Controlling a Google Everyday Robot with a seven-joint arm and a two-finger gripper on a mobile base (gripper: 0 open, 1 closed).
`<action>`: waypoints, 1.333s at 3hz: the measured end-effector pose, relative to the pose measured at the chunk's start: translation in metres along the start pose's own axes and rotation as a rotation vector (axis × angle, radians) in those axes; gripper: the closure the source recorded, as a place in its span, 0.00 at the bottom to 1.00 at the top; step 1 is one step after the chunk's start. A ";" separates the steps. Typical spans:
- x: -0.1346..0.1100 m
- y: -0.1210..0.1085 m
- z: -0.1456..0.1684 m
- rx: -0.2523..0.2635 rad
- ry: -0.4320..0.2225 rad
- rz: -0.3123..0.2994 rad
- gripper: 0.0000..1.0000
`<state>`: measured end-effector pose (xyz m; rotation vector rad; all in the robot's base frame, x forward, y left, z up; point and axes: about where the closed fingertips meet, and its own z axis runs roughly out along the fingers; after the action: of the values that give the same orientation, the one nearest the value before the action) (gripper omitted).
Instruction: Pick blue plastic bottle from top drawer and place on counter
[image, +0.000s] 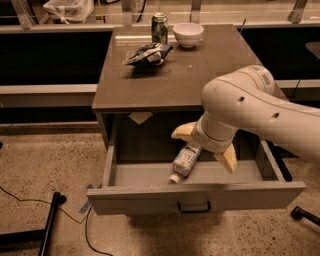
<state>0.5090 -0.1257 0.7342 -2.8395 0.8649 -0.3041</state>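
Note:
The blue plastic bottle (185, 160) lies on its side in the open top drawer (150, 197), white cap pointing to the drawer's front, its base end hidden under my wrist. My gripper (203, 150) hangs inside the drawer over the bottle's base end. It is open, with one yellowish finger (182, 131) to the back left and the other to the front right of the bottle. I cannot tell if either touches it. The counter (170, 80) is the cabinet's top, just behind and above the drawer.
On the counter's far part stand a green drink can (159, 27) and a white bowl (188, 34), with a crumpled snack bag (147, 54) in front of them. A dark stand leg (47, 230) and cables lie on the floor at left. Dark shelves flank the cabinet.

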 end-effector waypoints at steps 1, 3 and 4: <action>0.010 -0.011 0.014 -0.018 0.023 -0.088 0.00; 0.029 -0.039 0.091 -0.001 -0.046 -0.151 0.00; 0.031 -0.052 0.139 -0.023 -0.109 -0.161 0.02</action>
<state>0.5947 -0.0877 0.6153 -2.9209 0.6242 -0.1574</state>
